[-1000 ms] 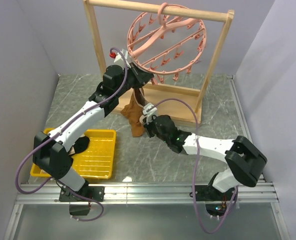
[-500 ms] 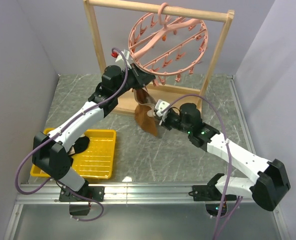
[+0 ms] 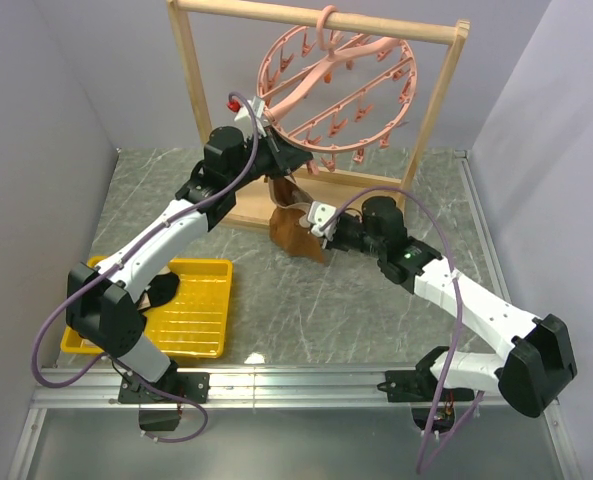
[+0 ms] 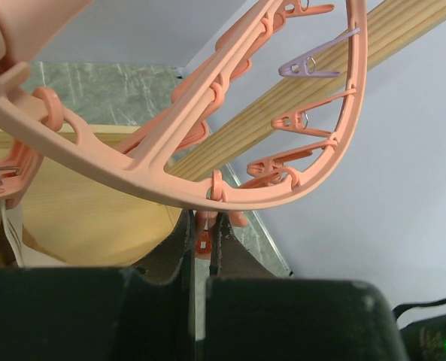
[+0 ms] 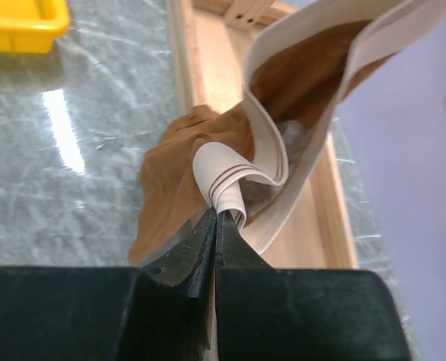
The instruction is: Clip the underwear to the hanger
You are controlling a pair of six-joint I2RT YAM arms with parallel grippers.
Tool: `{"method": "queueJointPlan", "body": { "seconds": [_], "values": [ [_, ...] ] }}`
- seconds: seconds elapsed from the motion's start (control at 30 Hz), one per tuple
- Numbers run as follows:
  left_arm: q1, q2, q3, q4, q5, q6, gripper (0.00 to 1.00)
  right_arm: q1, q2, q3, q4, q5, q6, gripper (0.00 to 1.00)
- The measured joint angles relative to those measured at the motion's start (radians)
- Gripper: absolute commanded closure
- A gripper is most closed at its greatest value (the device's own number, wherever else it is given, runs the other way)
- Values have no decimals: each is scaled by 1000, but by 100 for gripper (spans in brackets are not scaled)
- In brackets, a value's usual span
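Observation:
The pink hanger (image 3: 331,85) hangs by its hook from the wooden rail, tilted. My left gripper (image 3: 281,160) is at its lower rim. In the left wrist view the hanger (image 4: 170,177) fills the frame, and the left gripper (image 4: 204,228) is shut on one small clip (image 4: 201,242) under the rim. The brown underwear (image 3: 294,232) hangs below that rim down to my right gripper (image 3: 317,221). In the right wrist view the right gripper (image 5: 216,216) is shut on a curled fold of the pale waistband (image 5: 224,174), brown fabric (image 5: 181,169) beside it. I cannot tell whether the underwear's top end is clipped.
The wooden frame rack (image 3: 188,100) stands on a flat base board (image 3: 251,210) just under the underwear. A yellow tray (image 3: 204,310) at the near left holds a black garment (image 3: 162,291). Grey walls close in both sides.
My right arm has swung round to the right and lifted the held side of the underwear up toward the ring's lower rim. The left arm has stayed on the clip; the ring has tilted slightly.

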Motion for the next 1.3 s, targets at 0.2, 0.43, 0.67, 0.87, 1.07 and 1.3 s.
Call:
{"method": "queueJointPlan", "body": {
  "seconds": [0.2, 0.43, 0.67, 0.87, 1.07, 1.3],
  "values": [
    [0, 0, 15, -31, 3, 31, 100, -51, 35, 114, -26, -45, -21, 100],
    [0, 0, 23, -45, 20, 56, 100, -70, 68, 196, -37, -79, -36, 100],
    [0, 0, 22, -33, 74, 58, 100, -103, 102, 223, -47, -97, -43, 100],
    [3, 0, 10, -3, 132, 68, 100, -137, 109, 238, -61, -149, -42, 100],
    [6, 0, 6, 21, 186, 92, 100, -169, 109, 262, -82, -218, -35, 100],
    [10, 2, -10, 70, 248, 122, 100, -191, 109, 284, -102, -284, -20, 100]
  ]
}}
